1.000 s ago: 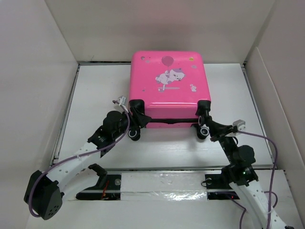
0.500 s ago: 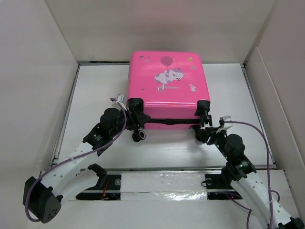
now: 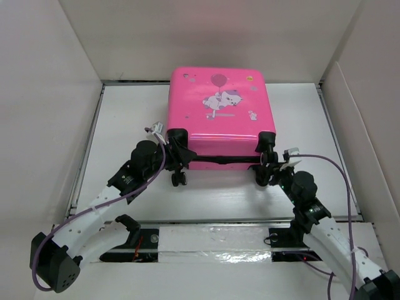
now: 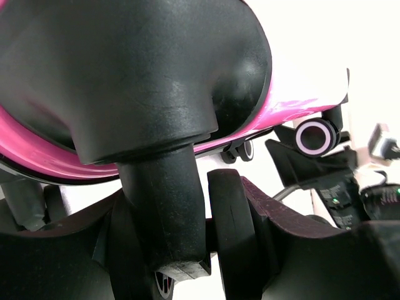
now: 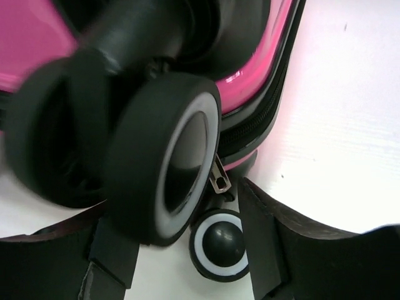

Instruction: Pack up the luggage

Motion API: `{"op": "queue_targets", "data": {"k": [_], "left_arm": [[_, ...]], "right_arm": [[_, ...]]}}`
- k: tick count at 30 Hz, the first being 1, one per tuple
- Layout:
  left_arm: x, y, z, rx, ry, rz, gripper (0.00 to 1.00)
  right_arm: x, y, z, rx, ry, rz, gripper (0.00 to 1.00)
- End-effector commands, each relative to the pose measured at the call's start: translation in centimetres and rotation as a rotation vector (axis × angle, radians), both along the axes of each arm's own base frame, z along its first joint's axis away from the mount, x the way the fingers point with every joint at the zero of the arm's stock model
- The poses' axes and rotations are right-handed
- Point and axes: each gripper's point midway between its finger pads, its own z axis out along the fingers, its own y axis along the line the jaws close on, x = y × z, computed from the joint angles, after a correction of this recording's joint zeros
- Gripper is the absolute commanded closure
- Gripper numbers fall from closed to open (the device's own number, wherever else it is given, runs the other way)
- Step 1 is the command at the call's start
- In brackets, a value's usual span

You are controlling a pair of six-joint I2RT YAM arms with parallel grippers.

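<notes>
The luggage (image 3: 215, 119), a bright pink hard-shell case with a cartoon animal print, lies flat and zipped closed at the back middle of the white table, wheels toward me. My left gripper (image 3: 177, 165) is at its near left corner, shut on the black caster wheel (image 4: 231, 237), which fills the space between the fingers (image 4: 187, 250). My right gripper (image 3: 267, 167) is at the near right corner. In the right wrist view it (image 5: 187, 250) stands open around a white-ringed wheel (image 5: 165, 156), with a gap on the right side. A silver zipper pull (image 5: 220, 178) hangs by the pink shell (image 5: 31, 44).
White walls (image 3: 44, 125) and a slanted white panel (image 3: 369, 125) enclose the table. A taped rail (image 3: 212, 237) runs along the near edge between the arm bases. A second white-ringed wheel (image 5: 219, 244) sits low between the right fingers.
My right gripper has gone from shut to open and has moved in toward the luggage's right wheel. The left arm has shifted slightly, still gripping the left wheel.
</notes>
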Motion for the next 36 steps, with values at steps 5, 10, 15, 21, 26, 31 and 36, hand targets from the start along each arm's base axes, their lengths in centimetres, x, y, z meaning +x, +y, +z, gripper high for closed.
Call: {"op": "queue_targets", "data": {"k": [5,10,15,21,26,31,36], "left_arm": [[-1.4,-0.5,15.8,-0.285,-0.542,-0.080,1.00],[-1.4,-0.3,14.8,-0.273,-0.529,-0.075,1.00],[-1.4,-0.3,13.9,-0.258,-0.516,-0.076,1.00],[-1.4,-1.1,12.6,-0.275,-0.487,-0.103,1.00],[-1.2,-2.7,11.2,-0.327,-0.446,-0.165,1.00],[-1.4,-4.5,11.0,-0.357,-0.427,-0.204,1.00],[-1.5,-5.4,11.0,-0.398,-0.417,-0.244,1.00]], "right_arm": [[2.9,0.1,3.3,-0.038,-0.145,-0.029,0.53],[3.4,0.0,3.2,-0.052,-0.171,-0.039,0.54],[3.8,-0.3,3.7,-0.067,-0.196,-0.057,0.85],[2.6,1.7,3.4,0.000,-0.224,0.036,1.00],[-1.1,7.4,2.5,0.085,-0.195,0.159,1.00],[-2.9,10.2,2.7,0.001,-0.176,0.058,1.00],[-2.3,14.4,2.2,-0.171,-0.160,0.022,1.00]]}}
